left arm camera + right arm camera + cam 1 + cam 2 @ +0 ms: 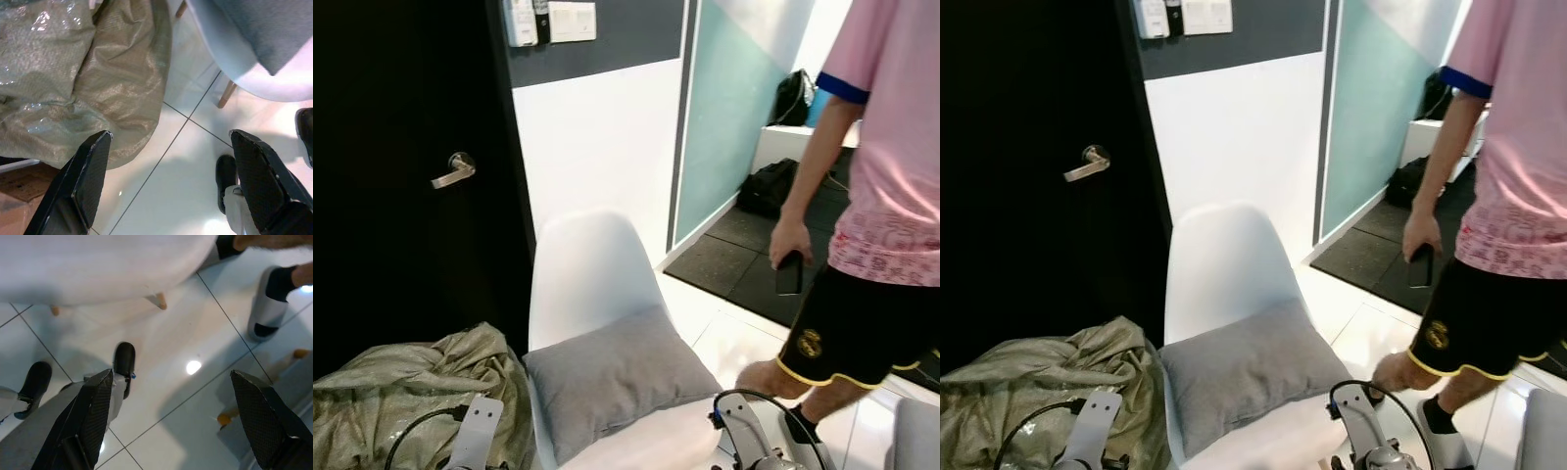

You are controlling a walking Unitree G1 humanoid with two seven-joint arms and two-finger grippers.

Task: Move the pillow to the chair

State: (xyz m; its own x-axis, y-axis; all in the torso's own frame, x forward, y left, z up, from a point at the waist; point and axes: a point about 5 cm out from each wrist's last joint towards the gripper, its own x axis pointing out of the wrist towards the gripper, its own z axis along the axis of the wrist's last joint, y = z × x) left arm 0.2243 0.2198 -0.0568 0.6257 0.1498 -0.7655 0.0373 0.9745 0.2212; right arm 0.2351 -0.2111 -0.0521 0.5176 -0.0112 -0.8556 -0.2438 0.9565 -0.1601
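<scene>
While the soft grey pillow point(617, 377) rests on the smooth white moulded chair point(582, 269), both grippers, left gripper point(168, 183) and right gripper point(178, 423), hang spread wide over glossy white tiles point(166, 196), beside a crinkled woven sack point(406, 387).

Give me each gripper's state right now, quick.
Left gripper: open, holding nothing, over the floor beside the chair.
Right gripper: open, holding nothing, over the floor tiles.
</scene>
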